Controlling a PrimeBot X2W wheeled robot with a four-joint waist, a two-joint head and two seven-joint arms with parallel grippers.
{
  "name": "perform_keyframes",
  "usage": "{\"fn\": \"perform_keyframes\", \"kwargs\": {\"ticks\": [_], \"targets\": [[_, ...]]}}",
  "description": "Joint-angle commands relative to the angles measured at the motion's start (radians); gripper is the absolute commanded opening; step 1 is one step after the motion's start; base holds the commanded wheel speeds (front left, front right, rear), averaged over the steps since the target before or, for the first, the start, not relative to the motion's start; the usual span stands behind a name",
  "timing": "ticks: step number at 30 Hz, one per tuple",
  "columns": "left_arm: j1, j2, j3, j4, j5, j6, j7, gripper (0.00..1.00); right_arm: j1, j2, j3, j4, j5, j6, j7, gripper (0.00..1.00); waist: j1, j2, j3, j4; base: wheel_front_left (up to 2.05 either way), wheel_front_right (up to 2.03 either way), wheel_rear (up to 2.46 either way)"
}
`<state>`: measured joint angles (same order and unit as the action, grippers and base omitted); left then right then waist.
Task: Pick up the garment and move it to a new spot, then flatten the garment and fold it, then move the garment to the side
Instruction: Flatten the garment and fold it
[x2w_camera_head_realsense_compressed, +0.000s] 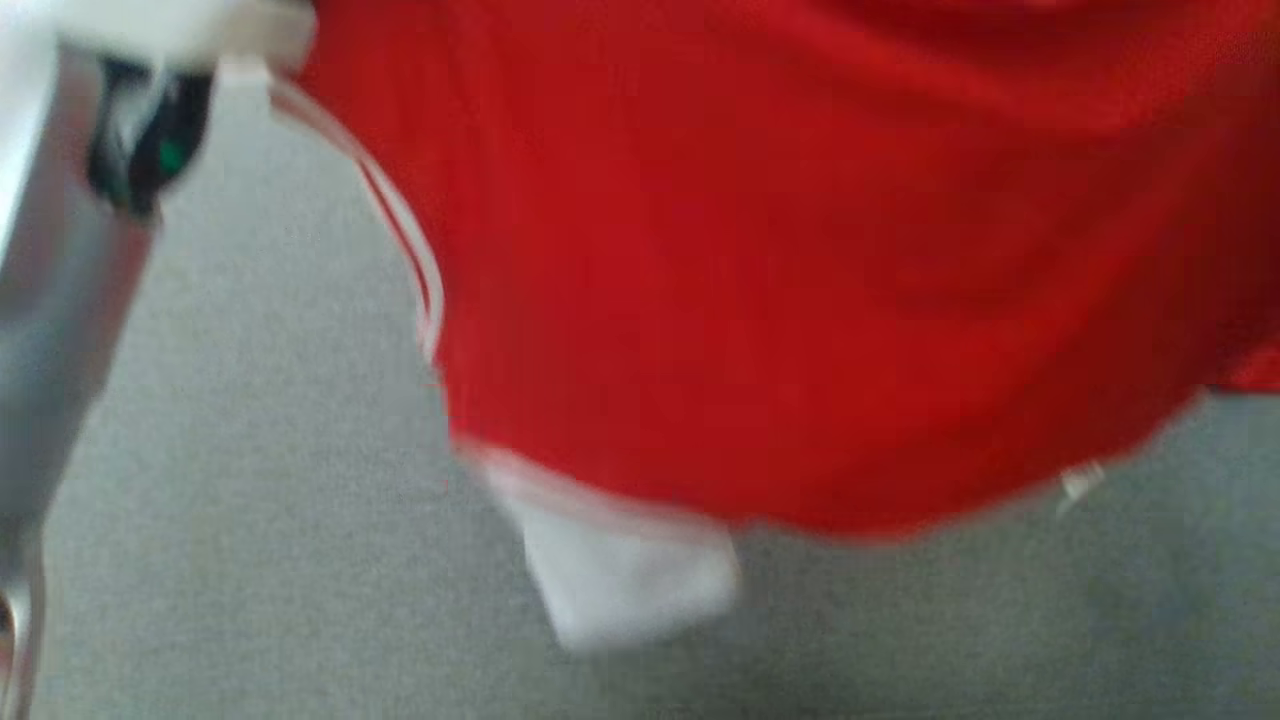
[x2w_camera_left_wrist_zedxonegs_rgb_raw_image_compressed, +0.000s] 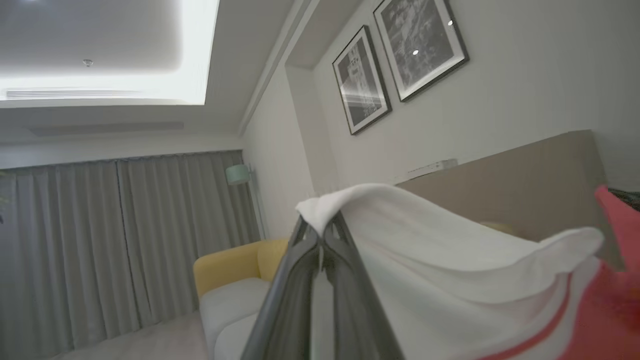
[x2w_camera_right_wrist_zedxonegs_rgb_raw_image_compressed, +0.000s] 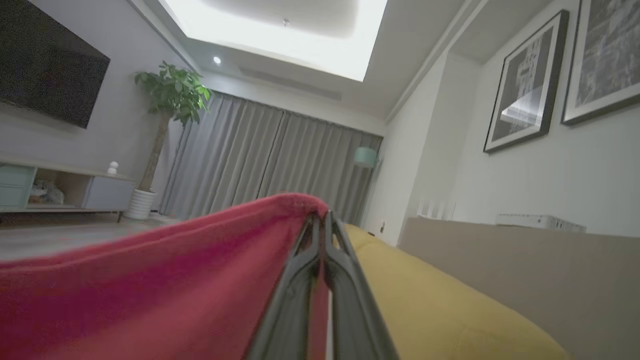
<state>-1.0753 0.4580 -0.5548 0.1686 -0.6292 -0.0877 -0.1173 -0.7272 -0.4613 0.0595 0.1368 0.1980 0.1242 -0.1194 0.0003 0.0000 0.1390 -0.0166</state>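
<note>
Head view: red, white-trimmed cloth garment (x2w_camera_head_realsense_compressed: 800, 250) hangs above grey surface (x2w_camera_head_realsense_compressed: 250, 500), left hand (x2w_camera_left_wrist_zedxonegs_rgb_raw_image_compressed: 322, 232) and right hand (x2w_camera_right_wrist_zedxonegs_rgb_raw_image_compressed: 324, 220) clamping it; flattening, folding pending.

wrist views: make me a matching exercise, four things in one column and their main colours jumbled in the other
Things:
1. garment
2. sofa
3. curtains
4. plant

Colours:
a. grey
b. green
c. red
d. yellow

Pairs: 1-c, 2-d, 3-a, 4-b
</note>
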Motion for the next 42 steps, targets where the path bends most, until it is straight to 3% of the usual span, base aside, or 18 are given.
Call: {"fn": "perform_keyframes", "kwargs": {"ticks": [1,5,9,15,21,27,32,38,42], "targets": [[-0.104,0.021,0.035,0.034,0.019,-0.001,-0.003,0.00,-0.065,-0.018,0.029,0.011,0.014,0.007,0.013,0.00,-0.0003,0.0000,0.080,0.002,0.00,0.00,0.00],[-0.278,-0.036,0.020,0.194,0.075,-0.008,-0.049,0.00,-0.216,-0.029,0.077,0.121,0.034,0.007,0.003,0.00,-0.0003,0.0000,0.178,0.009,0.00,0.00,0.00],[-0.459,-0.100,0.040,0.341,0.092,-0.019,-0.118,0.00,-0.409,-0.032,0.050,0.244,0.017,0.007,-0.054,0.00,-0.0003,0.0000,0.247,0.016,0.00,0.00,0.00],[-0.444,-0.097,0.038,0.347,0.064,-0.038,-0.141,0.00,-0.464,-0.070,0.094,0.307,-0.025,0.007,-0.101,0.00,-0.0003,0.0000,0.271,0.034,0.00,0.00,0.00],[-0.172,-0.028,-0.017,0.190,0.010,-0.042,-0.144,0.00,-0.289,-0.107,0.110,0.331,-0.015,0.007,-0.119,0.00,-0.0003,0.0000,0.267,0.050,0.00,0.00,0.00],[0.164,0.061,-0.039,0.045,-0.013,-0.040,-0.144,0.00,-0.041,-0.093,0.073,0.337,0.009,0.007,-0.131,0.00,-0.0003,0.0000,0.213,0.044,0.00,0.00,0.00],[0.546,0.127,-0.033,-0.099,-0.031,0.018,-0.144,0.00,0.255,-0.064,0.019,0.296,0.028,0.007,-0.137,0.00,-0.0003,0.0000,0.139,0.035,0.00,0.00,0.00],[0.909,0.170,-0.075,-0.265,-0.091,0.097,-0.136,0.00,0.590,-0.018,-0.079,0.164,0.021,0.007,-0.139,0.00,-0.0003,0.0000,0.068,0.035,0.00,0.00,0.00],[1.026,0.181,-0.084,-0.346,-0.174,0.098,-0.121,0.00,0.735,0.029,-0.113,0.061,-0.002,0.007,-0.121,0.00,-0.0003,0.0000,0.051,0.028,0.00,0.00,0.00]]}}
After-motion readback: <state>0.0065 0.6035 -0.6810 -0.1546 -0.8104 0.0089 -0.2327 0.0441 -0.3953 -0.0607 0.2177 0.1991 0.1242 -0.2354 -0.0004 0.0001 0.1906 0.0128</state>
